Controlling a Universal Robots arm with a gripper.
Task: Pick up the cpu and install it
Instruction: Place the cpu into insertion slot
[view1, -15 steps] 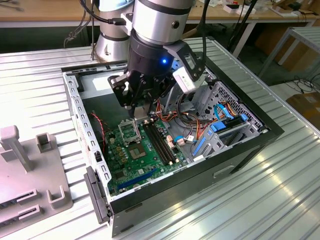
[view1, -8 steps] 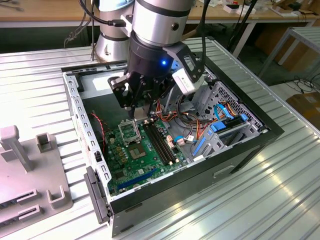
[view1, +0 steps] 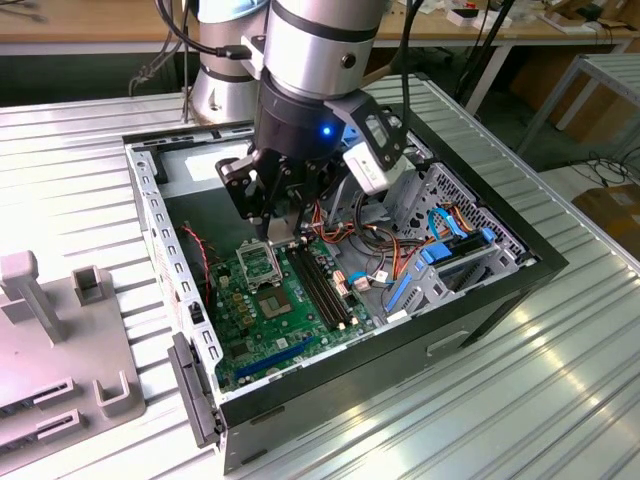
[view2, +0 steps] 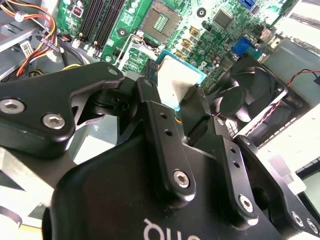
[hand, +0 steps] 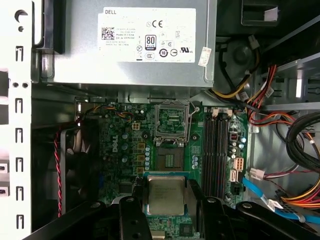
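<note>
Jaws grip cpu (hand: 165, 195), held over mobo (hand: 122, 150).

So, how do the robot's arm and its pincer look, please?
The arm is a silver-grey cylinder ending in a black wrist with a small blue light; black cables run beside it. The pincer is black, built of flat linked bars with silver screw heads, and its body carries white lettering.

On my remote feed, the first wrist view gives a white printed label (hand: 149, 35) on the grey power supply (hand: 75, 55) and a white logo (hand: 114, 145) on the green motherboard (hand: 125, 172). In the second wrist view, cut-off white letters (view2: 165, 231) mark the black body of the gripper (view2: 176, 95).
</note>
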